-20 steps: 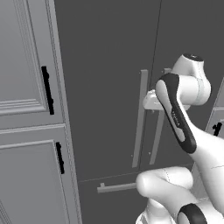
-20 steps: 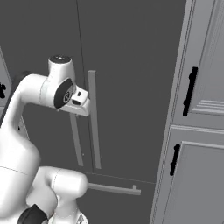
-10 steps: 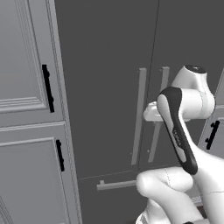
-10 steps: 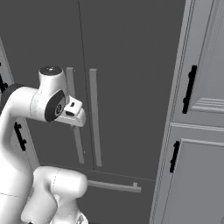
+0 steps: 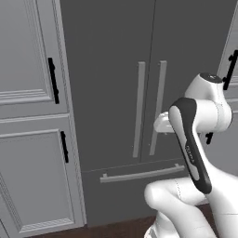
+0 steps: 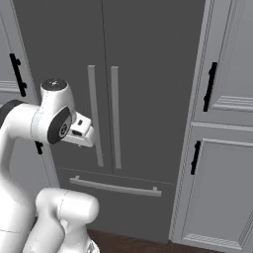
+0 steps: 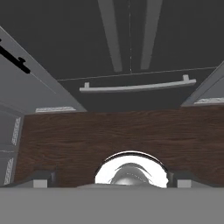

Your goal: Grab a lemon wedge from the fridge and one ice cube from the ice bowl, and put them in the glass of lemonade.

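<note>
fridge [image 5: 139, 83] dead ahead at 12 o'clock, doors shut, two handles [image 5: 148, 111] side by side at the middle seam, drawer [image 6: 118, 197] below them, cabinets [image 5: 32, 116] at 9 o'clock, more cabinets [image 6: 222, 148] at 3 o'clock, floor [image 7: 109, 135] before the drawer

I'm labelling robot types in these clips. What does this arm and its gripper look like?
A glossy white arm of rounded segments, with a dark charcoal panel along one link and dark joint caps. The gripper has two small grey finger tips. No cables or legible markings show.

Both doors of the fridge [image 5: 139, 69] are shut, blocking the shelves; panelled cabinets [image 5: 32, 116] flank it. Open space lies over the wood floor [image 7: 109, 131] in front.
</note>
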Robot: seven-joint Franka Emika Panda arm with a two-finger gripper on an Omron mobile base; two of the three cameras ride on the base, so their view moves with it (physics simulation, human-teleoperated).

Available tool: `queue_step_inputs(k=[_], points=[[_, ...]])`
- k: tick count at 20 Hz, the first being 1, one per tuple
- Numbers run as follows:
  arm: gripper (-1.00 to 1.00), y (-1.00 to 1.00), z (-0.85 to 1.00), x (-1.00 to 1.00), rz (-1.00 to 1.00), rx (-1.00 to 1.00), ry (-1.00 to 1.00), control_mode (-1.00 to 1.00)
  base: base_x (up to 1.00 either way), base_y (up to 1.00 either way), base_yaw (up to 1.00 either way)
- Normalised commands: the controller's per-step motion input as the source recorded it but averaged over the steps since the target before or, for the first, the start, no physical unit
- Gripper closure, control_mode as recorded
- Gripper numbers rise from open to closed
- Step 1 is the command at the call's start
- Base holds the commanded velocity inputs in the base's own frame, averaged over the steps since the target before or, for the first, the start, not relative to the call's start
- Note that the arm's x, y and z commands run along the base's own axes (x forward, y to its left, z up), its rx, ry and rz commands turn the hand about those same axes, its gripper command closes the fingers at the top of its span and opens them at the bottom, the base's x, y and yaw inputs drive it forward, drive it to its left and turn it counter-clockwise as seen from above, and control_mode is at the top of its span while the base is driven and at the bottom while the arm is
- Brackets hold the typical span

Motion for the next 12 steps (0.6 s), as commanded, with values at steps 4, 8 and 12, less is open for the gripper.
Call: queue_step_inputs(k=[4,8,12], points=[[-1.00,0.00,0.00,0.00,0.00,0.00,0.00,1.00,-0.33,-0.03,0.01],[-1.00,0.00,0.00,0.00,0.00,0.00,0.00,1.00,-0.51,-0.01,0.00],[-1.00,0.00,0.00,0.00,0.00,0.00,0.00,1.00,-0.52,0.00,0.00]])
